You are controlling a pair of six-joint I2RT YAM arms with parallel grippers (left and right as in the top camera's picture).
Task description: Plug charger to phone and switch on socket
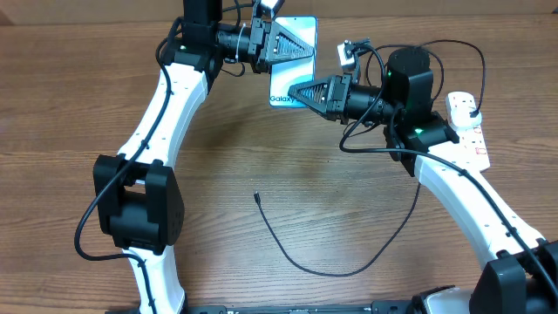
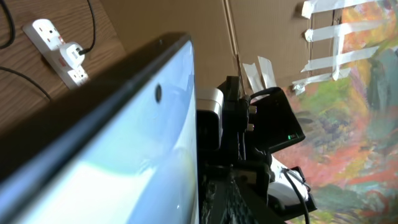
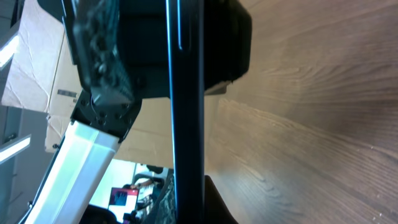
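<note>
The phone [image 1: 302, 71], its cyan screen reading "Galaxy", is held off the table at the top centre between both grippers. My left gripper [image 1: 305, 48] is partly open at its upper part, and my right gripper [image 1: 295, 91] is shut on its lower edge. The screen fills the lower left of the left wrist view [image 2: 124, 137]. It shows edge-on as a dark bar in the right wrist view [image 3: 186, 124]. The charger's connector tip [image 1: 257, 197] lies free on the table. Its thin black cable [image 1: 331, 270] loops right, up to a plug [image 1: 463, 105] in the white socket strip [image 1: 471, 139].
The socket strip also shows in the left wrist view [image 2: 59, 48], with the plug in it. The wooden table [image 1: 70, 105] carries nothing else. Cardboard and a colourful backdrop [image 2: 354, 112] stand behind.
</note>
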